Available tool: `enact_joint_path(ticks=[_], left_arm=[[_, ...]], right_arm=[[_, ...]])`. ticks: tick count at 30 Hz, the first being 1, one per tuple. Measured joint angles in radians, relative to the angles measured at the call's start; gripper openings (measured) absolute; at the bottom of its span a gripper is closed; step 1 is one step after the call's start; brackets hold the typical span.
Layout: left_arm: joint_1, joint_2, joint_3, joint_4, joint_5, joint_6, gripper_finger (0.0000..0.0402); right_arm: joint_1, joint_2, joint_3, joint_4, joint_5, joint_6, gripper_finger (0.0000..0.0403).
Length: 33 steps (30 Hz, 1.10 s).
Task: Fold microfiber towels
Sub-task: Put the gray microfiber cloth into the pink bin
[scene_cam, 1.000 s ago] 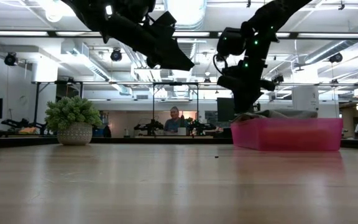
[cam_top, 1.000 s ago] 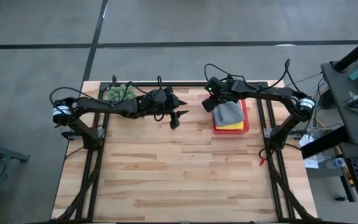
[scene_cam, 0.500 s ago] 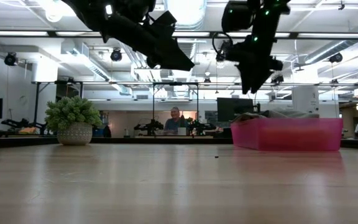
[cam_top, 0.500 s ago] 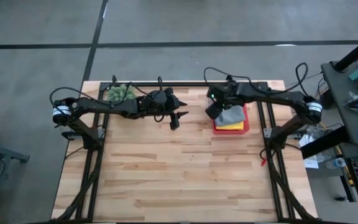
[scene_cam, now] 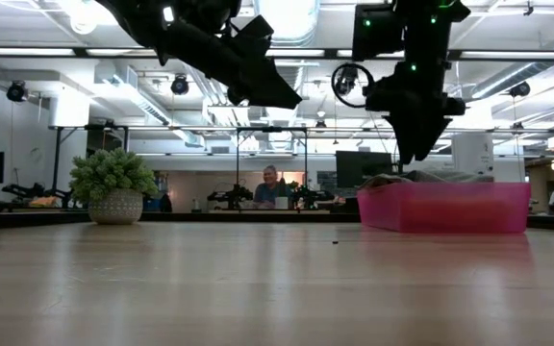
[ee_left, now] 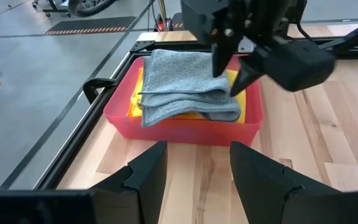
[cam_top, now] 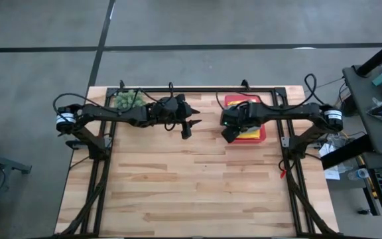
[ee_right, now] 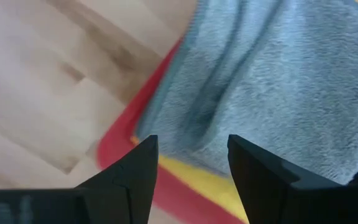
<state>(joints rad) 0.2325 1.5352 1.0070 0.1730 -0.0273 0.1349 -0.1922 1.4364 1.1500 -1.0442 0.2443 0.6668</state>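
We see the grey towel (ee_left: 188, 84) lying folded on top of the stack in the pink tray (ee_left: 180, 129). Under it a yellow towel (ee_left: 244, 106) shows at the edges, and in the left wrist view an orange strip (ee_left: 132, 109) shows at one side of the stack; we cannot tell more of the cloths below. The tray stands on the wooden table (cam_top: 197, 179) near its far edge, toward the right far corner.

The right gripper (cam_top: 230, 133) hangs just above the tray, at the tray's side that faces the middle of the table. In its own wrist view the two dark fingers (ee_right: 132, 180) stand apart, with the grey towel and the tray's red rim between and beyond them, and nothing is pinched. In the low view the gripper's tip (scene_cam: 414, 152) is above the cloth and does not touch it.

The left gripper (cam_top: 186, 126) hovers over the far part of the table, near its middle, well apart from the tray. Its fingers (ee_left: 143, 177) are spread too and hold nothing.

A green spiky plant (cam_top: 127, 99) in a pot stands near the far left corner of the table. In the low view a person (scene_cam: 271, 185) sits in the room behind the table.
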Motion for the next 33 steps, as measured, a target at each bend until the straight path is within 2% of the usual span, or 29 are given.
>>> enact_joint_path(ticks=[12, 15, 21, 22, 33], left_arm=[[0.000, 0.000, 0.000, 0.002, -0.001, 0.000, 0.0160], [0.000, 0.000, 0.000, 0.002, -0.005, 0.000, 0.0160], [0.000, 0.000, 0.000, 0.002, -0.005, 0.000, 0.0160], [0.000, 0.000, 0.000, 0.002, -0.005, 0.000, 0.0160], [0.000, 0.000, 0.000, 0.002, -0.005, 0.000, 0.0160]], right_arm=[[-0.002, 0.003, -0.090, 0.052, 0.077, 0.007, 0.0173], [-0.002, 0.003, -0.092, 0.056, 0.089, -0.003, 0.0145], [-0.002, 0.003, -0.092, 0.068, 0.089, -0.026, 0.0028], [-0.002, 0.003, -0.092, 0.068, 0.089, -0.030, 0.0020], [0.002, -0.010, 0.004, 0.054, 0.080, -0.062, 0.0009]])
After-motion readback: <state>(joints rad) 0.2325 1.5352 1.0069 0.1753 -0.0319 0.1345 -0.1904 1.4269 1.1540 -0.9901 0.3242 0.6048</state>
